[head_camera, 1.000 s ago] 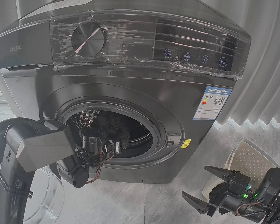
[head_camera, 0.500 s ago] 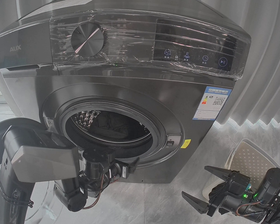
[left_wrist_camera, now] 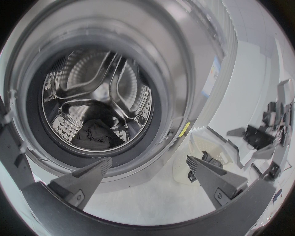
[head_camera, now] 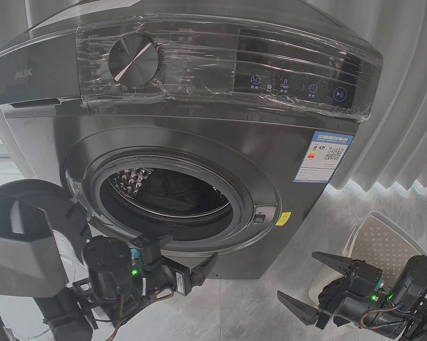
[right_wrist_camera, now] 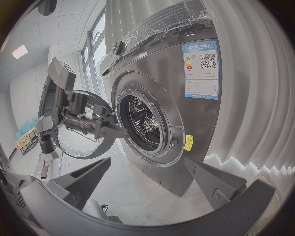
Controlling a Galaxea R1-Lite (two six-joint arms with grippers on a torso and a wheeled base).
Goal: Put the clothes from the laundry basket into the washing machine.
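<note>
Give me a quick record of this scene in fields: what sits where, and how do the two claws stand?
Machine: dark grey front-loading washing machine, round door swung open
Drum: one dark crumpled garment low in the steel drum
Basket: white perforated plastic laundry basket on the grey floor to the machine's right, dark item inside
Left claw: open, empty, in front of the machine just below its opening
Right claw: open, empty, beside the basket

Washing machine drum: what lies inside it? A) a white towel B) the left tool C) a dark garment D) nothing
C: a dark garment lies at the bottom of the drum, while the open left tool sits outside the opening.
</note>
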